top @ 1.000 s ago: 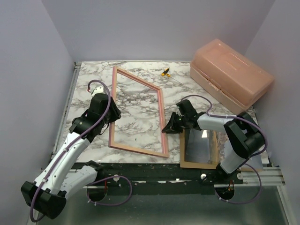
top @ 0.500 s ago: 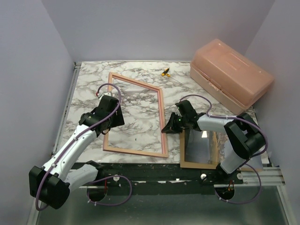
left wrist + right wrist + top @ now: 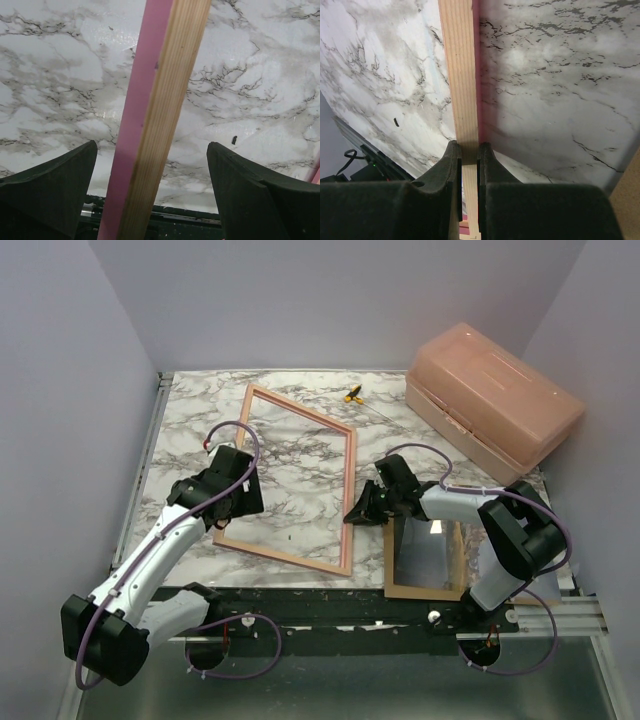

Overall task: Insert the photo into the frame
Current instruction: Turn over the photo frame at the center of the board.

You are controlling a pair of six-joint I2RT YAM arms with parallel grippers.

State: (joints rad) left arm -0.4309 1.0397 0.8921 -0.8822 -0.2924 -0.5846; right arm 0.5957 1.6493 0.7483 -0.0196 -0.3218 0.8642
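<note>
The frame point(image 3: 349, 490), pink on one face and wood-coloured on the other, lies slantwise over the marble table. My right gripper point(image 3: 354, 516) is shut on its right bar; in the right wrist view both fingers point(image 3: 451, 160) pinch the wooden bar point(image 3: 460, 75). My left gripper point(image 3: 228, 515) stands open astride the frame's left bar point(image 3: 157, 115), which runs between the fingers point(image 3: 55, 190) without touching either. The photo point(image 3: 425, 552) shows only as a dark glossy sheet on a brown board at the near right, its picture too dim to make out.
A salmon plastic box point(image 3: 492, 400) sits at the back right. A small yellow and black object point(image 3: 352, 394) lies near the frame's far corner. The brown backing board point(image 3: 392, 575) reaches the table's near edge, beside the right arm's base.
My left gripper has opened and let go of the frame's left bar. The frame has shifted, its near left corner swinging outward. My right gripper has kept its grip and barely moved.
</note>
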